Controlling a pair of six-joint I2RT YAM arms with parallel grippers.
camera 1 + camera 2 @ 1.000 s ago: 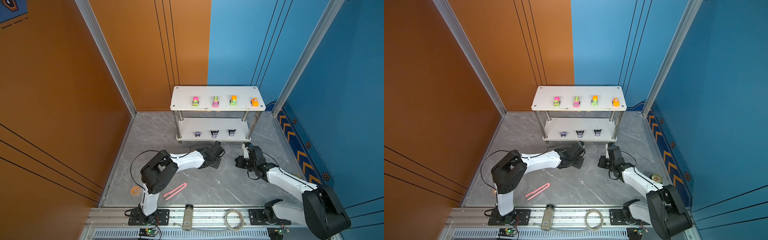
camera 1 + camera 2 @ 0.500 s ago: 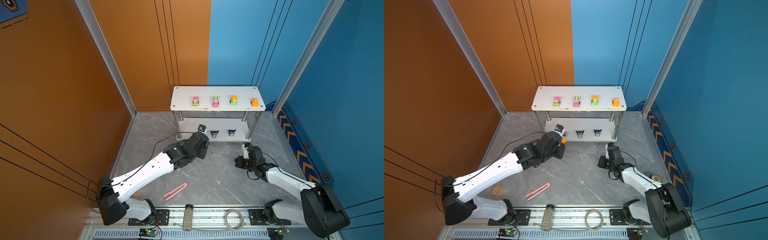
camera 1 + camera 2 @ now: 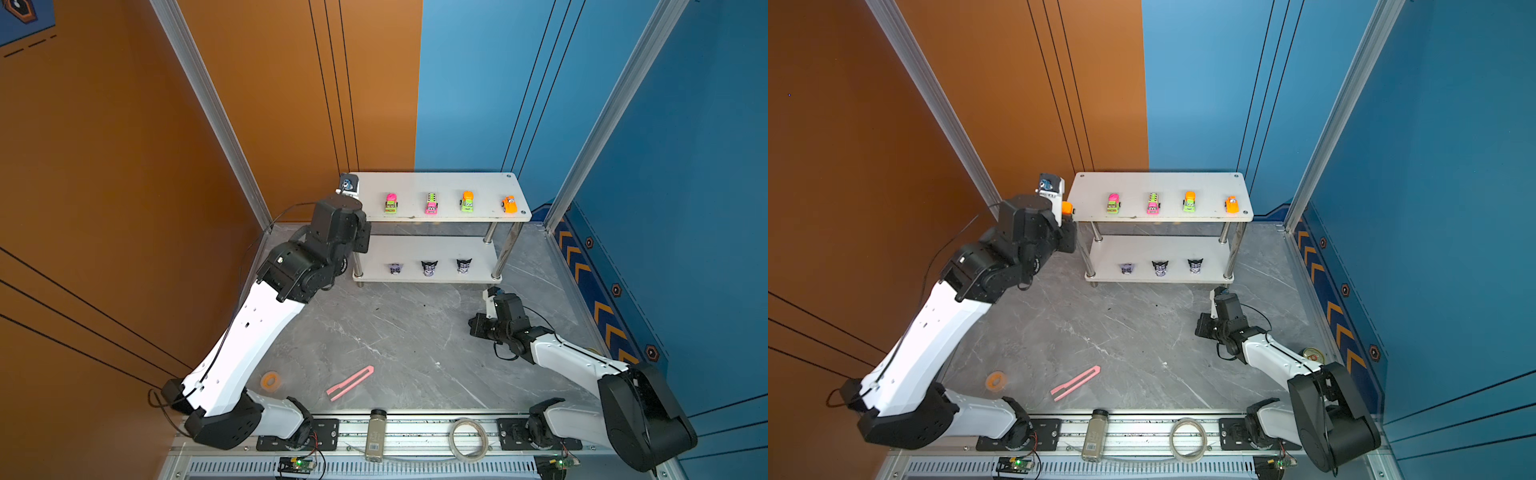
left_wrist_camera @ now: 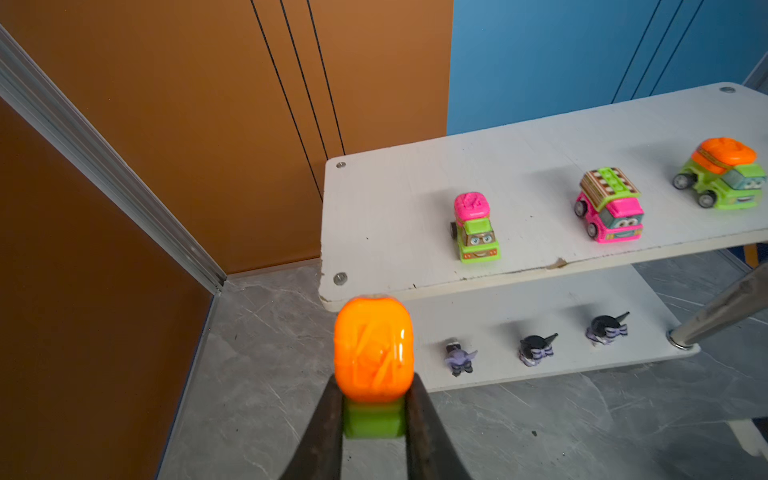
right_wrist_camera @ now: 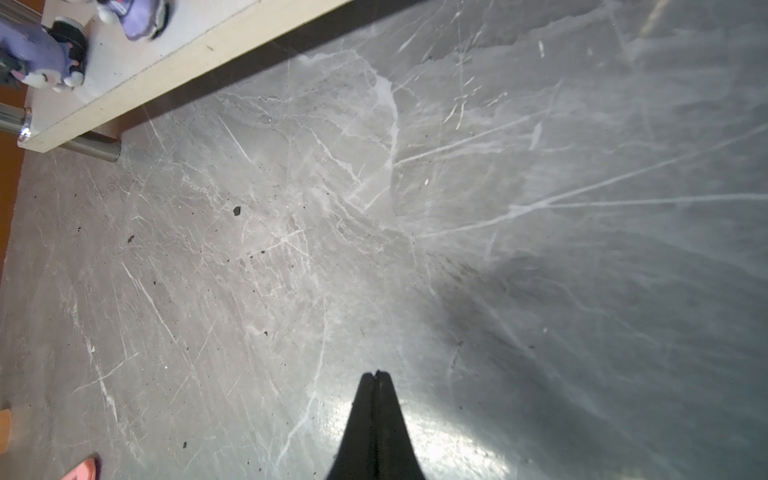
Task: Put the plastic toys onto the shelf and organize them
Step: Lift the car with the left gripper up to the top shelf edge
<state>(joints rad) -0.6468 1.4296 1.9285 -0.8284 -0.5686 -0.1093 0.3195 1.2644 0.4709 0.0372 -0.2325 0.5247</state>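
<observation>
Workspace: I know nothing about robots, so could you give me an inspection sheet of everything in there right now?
Surface: grey marble-look floor, scuffed, dark specks.
Job's things: shelf; four cars in a row on the top tier; three figurines on the lower tier; fifth car held at the top tier's left end, not yet on it.
Clutter: pink strip and orange ring on the floor; bottle and coil on the front rail.
End effectors: left end effector shut on the fifth car; right end effector shut, empty, low over the floor.
Cables: black cable along the left arm.
Surroundings: orange wall, blue wall, metal posts.
</observation>
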